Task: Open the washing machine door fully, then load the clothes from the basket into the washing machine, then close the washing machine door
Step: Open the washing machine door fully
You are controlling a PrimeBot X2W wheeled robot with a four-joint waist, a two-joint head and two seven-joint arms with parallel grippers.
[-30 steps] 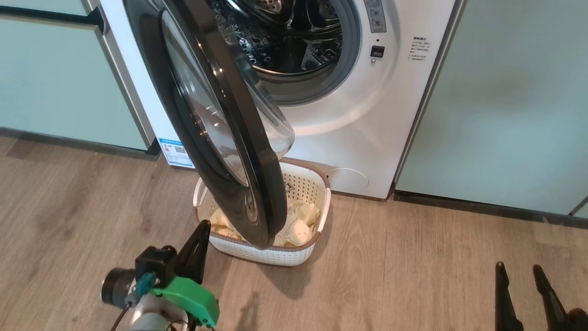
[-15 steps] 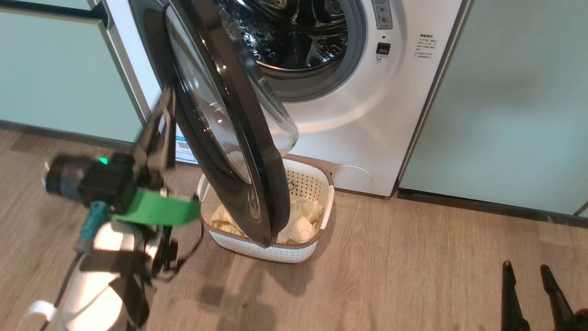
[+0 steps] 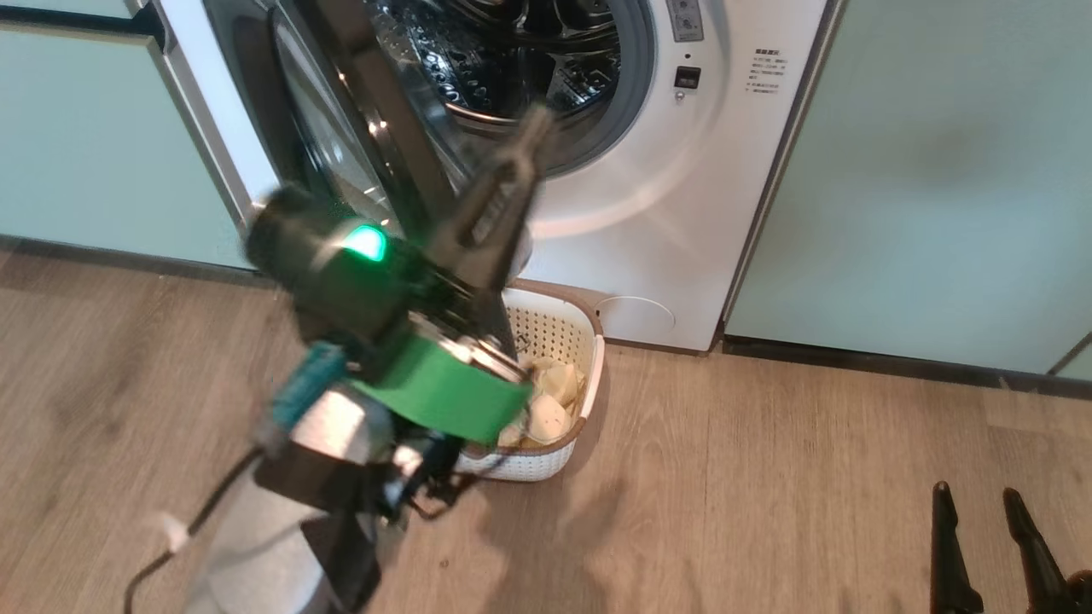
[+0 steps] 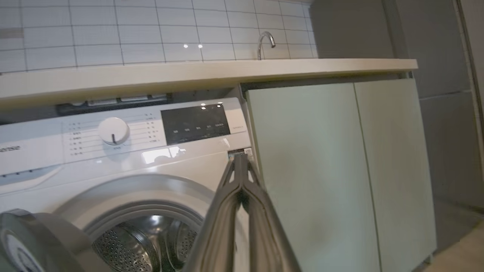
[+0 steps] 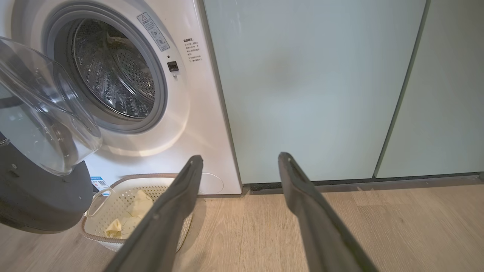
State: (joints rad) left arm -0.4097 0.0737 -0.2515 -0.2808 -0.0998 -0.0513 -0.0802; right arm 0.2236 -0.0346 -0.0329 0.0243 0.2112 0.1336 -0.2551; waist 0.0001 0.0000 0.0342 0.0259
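One door, the washing machine door (image 3: 299, 136), stands partly open, swung out to the left of the washing machine (image 3: 682, 213), its clear glass bowl facing the steel drum (image 5: 113, 71). Below the door, on the floor against the machine's front, sits the basket (image 3: 595, 341) with the pale yellow clothes (image 3: 550, 401) inside. The left gripper (image 3: 531, 136) is raised before the machine's opening, just beside the door's edge and blurred. Its fingers are pressed together on nothing, and whether it touches the door cannot be told. The right gripper (image 5: 241, 158) hangs low, well right of the machine, before the pale green cabinets (image 5: 302, 94), fingers spread apart and empty.
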